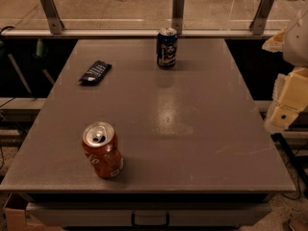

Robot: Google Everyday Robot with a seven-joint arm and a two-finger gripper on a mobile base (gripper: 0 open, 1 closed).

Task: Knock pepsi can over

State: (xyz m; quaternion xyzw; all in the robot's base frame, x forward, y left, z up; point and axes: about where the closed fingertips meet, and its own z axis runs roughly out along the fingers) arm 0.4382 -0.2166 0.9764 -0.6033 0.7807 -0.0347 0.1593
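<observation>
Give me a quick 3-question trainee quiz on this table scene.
1. True or false: the blue can is lying on its side.
2. Which item sits nearest the front edge of the table? A) black packet B) orange can C) blue can
3. Fill in: the hand is past the table's ___ edge in the view, apart from both cans.
Key: 1 false, it stands upright at the far end; 2 B; 3 right.
</observation>
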